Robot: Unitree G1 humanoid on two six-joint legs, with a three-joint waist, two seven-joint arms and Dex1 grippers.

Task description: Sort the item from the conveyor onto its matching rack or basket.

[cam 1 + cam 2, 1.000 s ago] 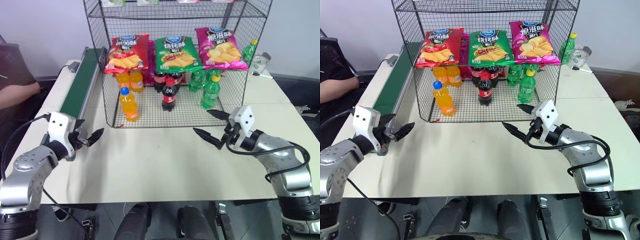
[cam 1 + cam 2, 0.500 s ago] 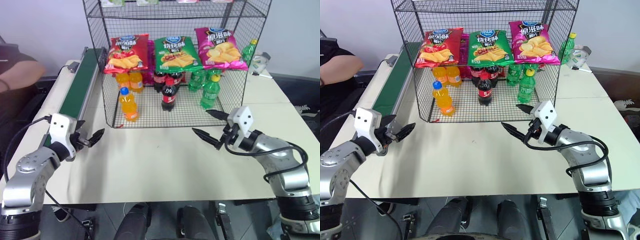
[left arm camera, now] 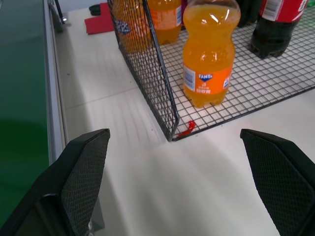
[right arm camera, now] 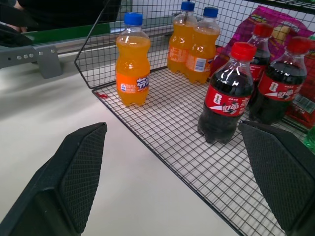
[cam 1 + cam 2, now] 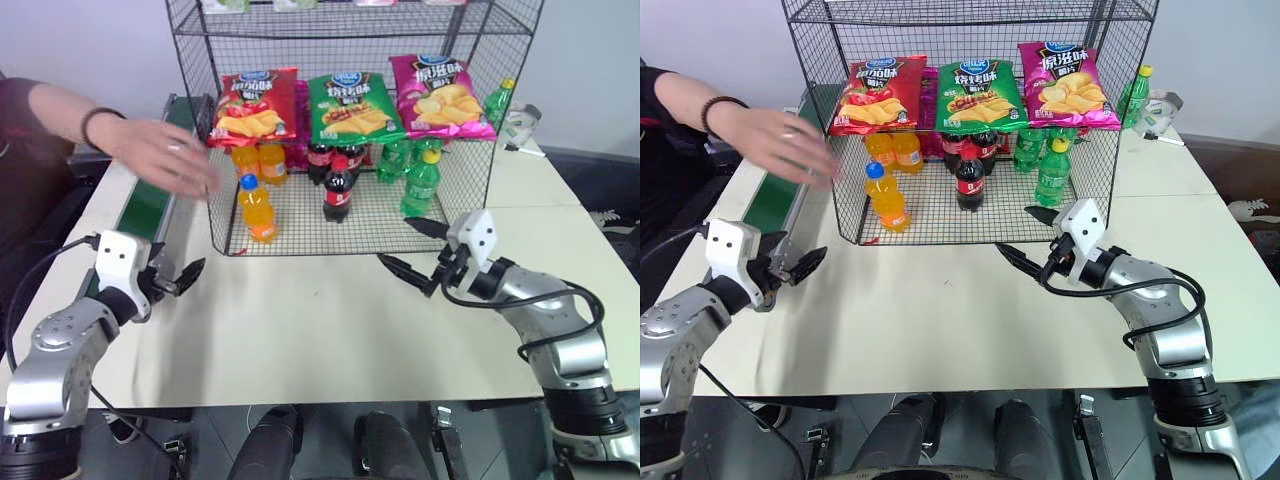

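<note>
Both jaws spread and empty, left gripper (image 5: 178,279) beside the conveyor (image 5: 150,185), right gripper (image 5: 412,250) near the rack (image 5: 470,150) front; orange soda bottle (image 5: 257,208) upright on the rack floor; a person's hand (image 5: 160,155) above the belt.

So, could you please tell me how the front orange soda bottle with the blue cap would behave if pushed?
The small plastic orange soda bottle looks full, so probably heavy for its size. Standing tall and narrow on the black wire-grid rack, it may tip, then likely roll.
</note>
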